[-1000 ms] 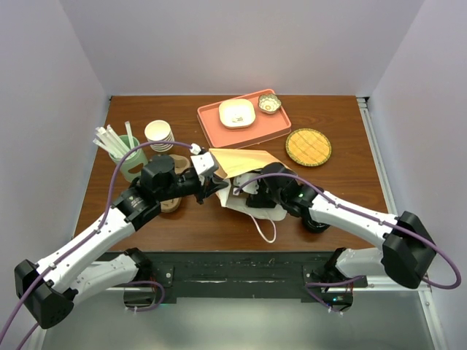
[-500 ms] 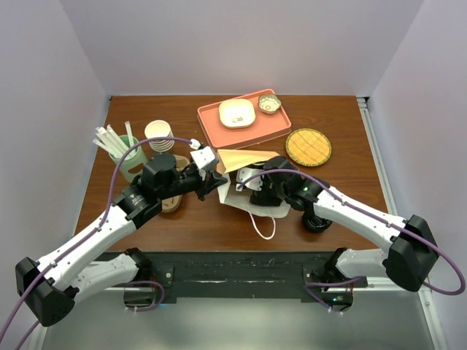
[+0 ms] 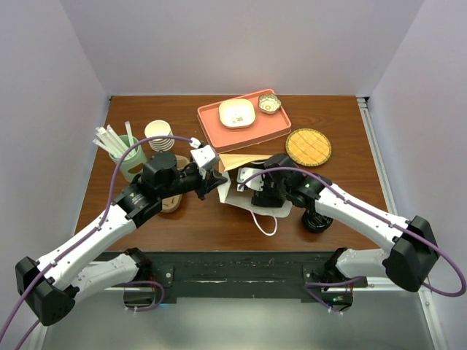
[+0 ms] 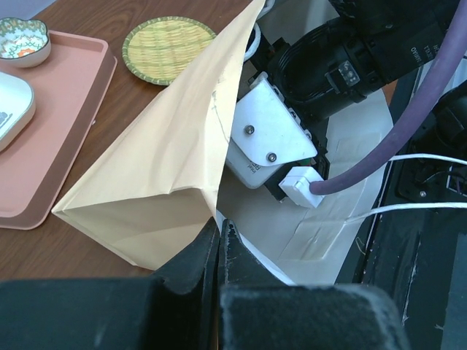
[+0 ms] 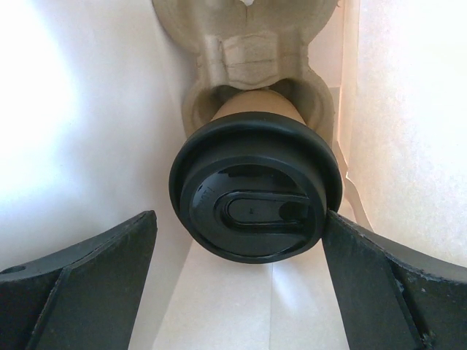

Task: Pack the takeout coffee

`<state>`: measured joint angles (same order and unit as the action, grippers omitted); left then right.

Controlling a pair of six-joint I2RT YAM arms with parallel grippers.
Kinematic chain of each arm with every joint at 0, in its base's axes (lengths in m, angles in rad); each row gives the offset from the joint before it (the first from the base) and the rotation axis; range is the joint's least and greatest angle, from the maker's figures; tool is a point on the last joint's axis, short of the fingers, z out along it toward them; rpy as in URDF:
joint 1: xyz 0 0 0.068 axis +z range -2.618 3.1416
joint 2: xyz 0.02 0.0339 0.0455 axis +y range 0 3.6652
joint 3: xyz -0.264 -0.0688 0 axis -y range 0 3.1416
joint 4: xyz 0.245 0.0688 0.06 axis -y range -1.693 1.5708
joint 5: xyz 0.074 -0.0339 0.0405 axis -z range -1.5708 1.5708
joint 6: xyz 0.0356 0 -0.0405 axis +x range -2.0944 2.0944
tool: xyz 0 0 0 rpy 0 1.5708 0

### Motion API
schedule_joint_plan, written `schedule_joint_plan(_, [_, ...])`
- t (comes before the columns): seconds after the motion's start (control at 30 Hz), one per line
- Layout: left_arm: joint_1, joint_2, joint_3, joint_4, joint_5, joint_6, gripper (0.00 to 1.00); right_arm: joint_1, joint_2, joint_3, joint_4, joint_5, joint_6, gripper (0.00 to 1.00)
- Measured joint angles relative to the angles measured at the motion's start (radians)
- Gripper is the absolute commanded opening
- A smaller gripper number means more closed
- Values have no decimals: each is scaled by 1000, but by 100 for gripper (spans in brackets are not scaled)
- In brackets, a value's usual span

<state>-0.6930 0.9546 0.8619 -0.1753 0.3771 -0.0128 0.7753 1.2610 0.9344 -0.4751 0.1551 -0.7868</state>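
The brown paper bag [image 3: 244, 162] stands upright at the table's middle, its mouth up. My left gripper [image 4: 220, 230] is shut on the bag's upper edge [image 4: 168, 168] and holds the mouth up. My right gripper [image 3: 252, 191] reaches into the bag. In the right wrist view the takeout coffee [image 5: 255, 197], black lid toward the camera, sits in a grey pulp carrier [image 5: 248, 44] inside the bag. My right gripper [image 5: 239, 222] stands open around the lid. The right finger [image 5: 365, 270] is at the lid's rim, and the left finger [image 5: 109, 262] is apart from it.
A coral tray [image 3: 219, 127] at the back holds a white dish [image 3: 237, 112] and a small patterned bowl [image 3: 269, 103]. A woven coaster [image 3: 308, 147] lies to its right. Stacked paper cups [image 3: 159, 135] and a green holder with straws [image 3: 124, 157] stand left. A black round piece [image 3: 316, 219] sits by the right arm.
My right gripper has barely moved and its jaws have stayed open. My left gripper has held the bag's edge in place.
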Motion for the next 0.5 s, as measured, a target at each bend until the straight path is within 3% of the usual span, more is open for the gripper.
schedule_joint_plan(0.5, [0, 31, 39, -27, -13, -3, 0, -5, 0, 32, -61, -21, -12, 99])
